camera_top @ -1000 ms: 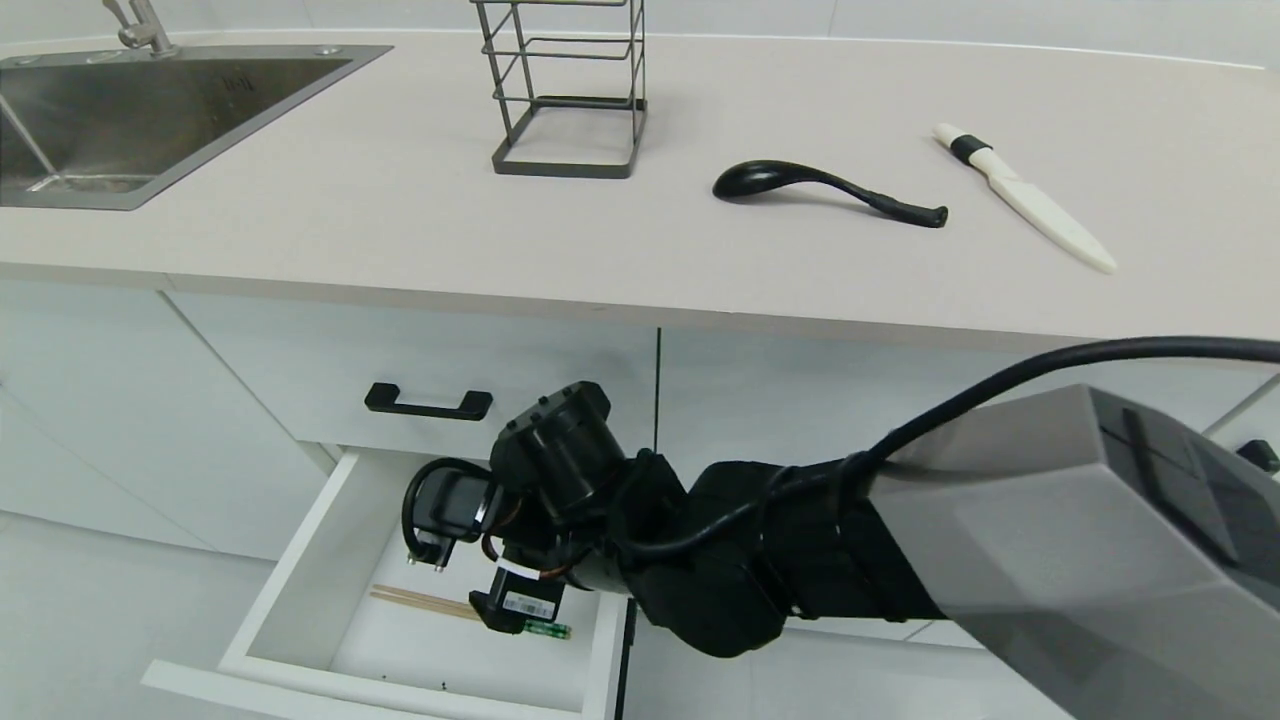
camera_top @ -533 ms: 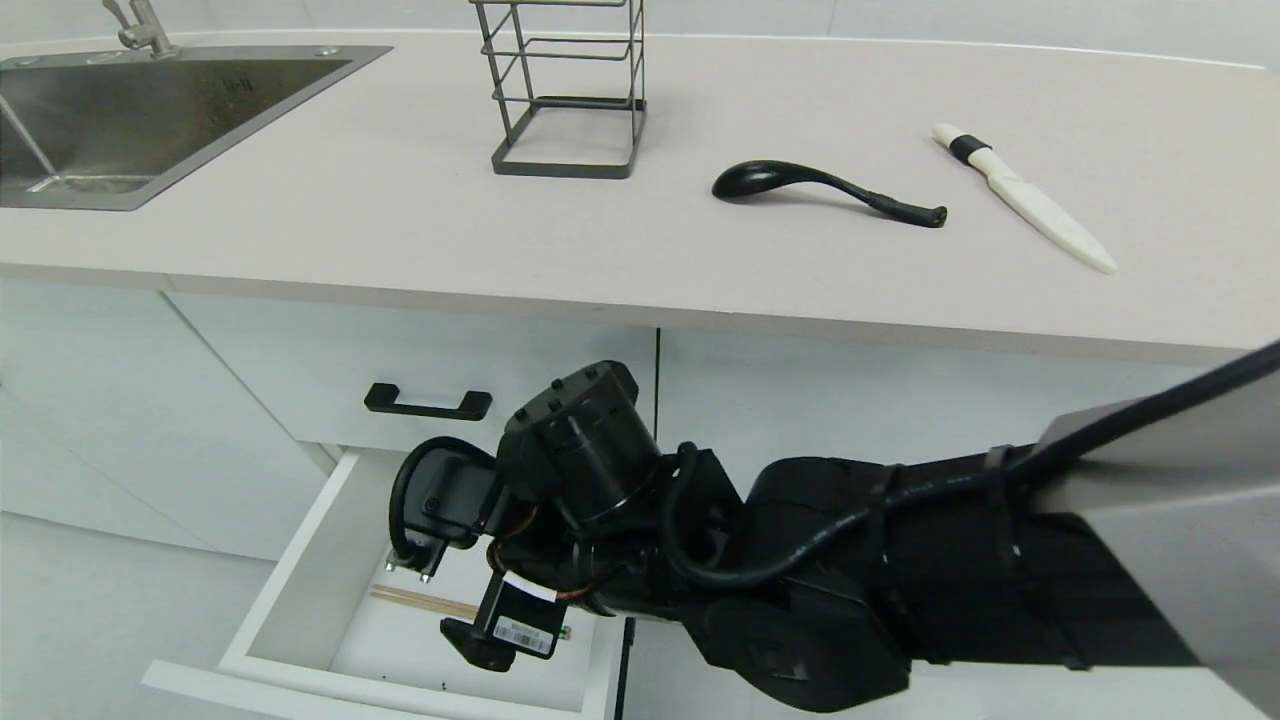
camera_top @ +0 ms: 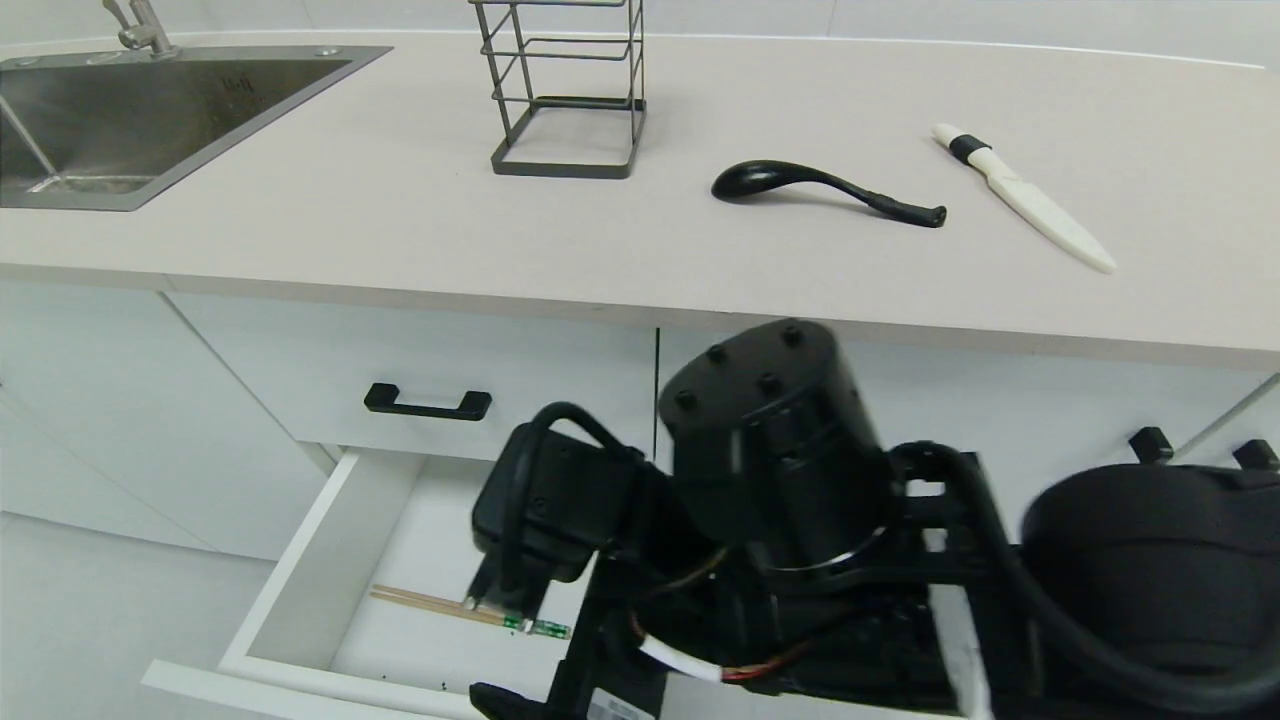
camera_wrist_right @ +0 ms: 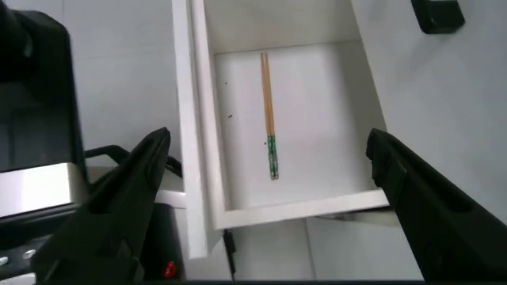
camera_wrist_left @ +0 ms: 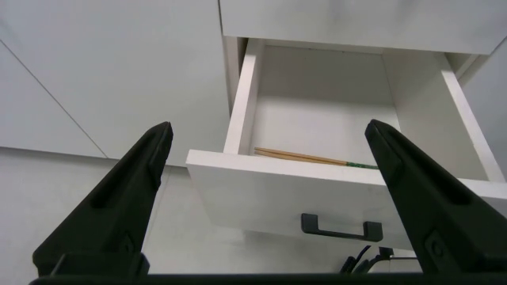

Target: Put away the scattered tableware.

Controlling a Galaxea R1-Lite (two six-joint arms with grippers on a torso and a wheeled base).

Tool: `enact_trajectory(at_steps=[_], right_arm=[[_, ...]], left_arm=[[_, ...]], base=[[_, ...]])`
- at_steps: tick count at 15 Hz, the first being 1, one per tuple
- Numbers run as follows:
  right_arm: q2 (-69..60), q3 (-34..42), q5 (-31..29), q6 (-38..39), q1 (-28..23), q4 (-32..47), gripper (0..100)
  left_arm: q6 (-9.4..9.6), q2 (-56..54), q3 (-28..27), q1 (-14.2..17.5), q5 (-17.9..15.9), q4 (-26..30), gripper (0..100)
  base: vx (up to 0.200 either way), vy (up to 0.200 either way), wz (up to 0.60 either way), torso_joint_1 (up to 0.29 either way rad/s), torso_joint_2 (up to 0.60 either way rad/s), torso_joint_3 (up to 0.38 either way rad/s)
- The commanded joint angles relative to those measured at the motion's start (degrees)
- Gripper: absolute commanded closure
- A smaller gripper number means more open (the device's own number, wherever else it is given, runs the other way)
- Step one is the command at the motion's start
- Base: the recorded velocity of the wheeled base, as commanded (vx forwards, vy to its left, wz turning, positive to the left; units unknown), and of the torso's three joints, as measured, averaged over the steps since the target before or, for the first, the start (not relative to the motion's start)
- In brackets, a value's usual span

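A black ladle (camera_top: 820, 185) and a white knife (camera_top: 1030, 200) lie on the countertop (camera_top: 400, 230), right of centre. Below the counter's edge an open white drawer (camera_top: 300, 560) holds a pair of wooden chopsticks (camera_top: 440, 605) with green tips. My right arm (camera_top: 760, 480) hangs in front of the drawer's right side. Its gripper (camera_wrist_right: 268, 138) is open and empty, looking down on the chopsticks (camera_wrist_right: 269, 111) in the drawer (camera_wrist_right: 198, 158). My left gripper (camera_wrist_left: 269, 127) is open and empty too. It is low in front of the drawer (camera_wrist_left: 261, 190), where the chopsticks (camera_wrist_left: 313, 158) show.
A wire rack (camera_top: 565, 100) stands at the back middle of the counter, and a steel sink (camera_top: 120, 110) is set in at the far left. The shut drawer above the open one carries a black handle (camera_top: 428, 403). More black handles (camera_top: 1150, 440) show on the cabinet at right.
My right arm has pulled up and back out of the drawer, toward the camera. The chopsticks stay in the drawer. Ladle and knife have not moved.
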Motion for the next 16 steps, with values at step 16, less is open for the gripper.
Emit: enact_trajectory(at_steps=[16], right_arm=[[-25.5,23.9,-12.7,7.6,3.7,-19.4,0]], left_arm=[[0.0,0.1,0.0,0.0,0.0,0.0,0]], base=[[0.0,0.0,0.0,0.0,0.0,0.0]])
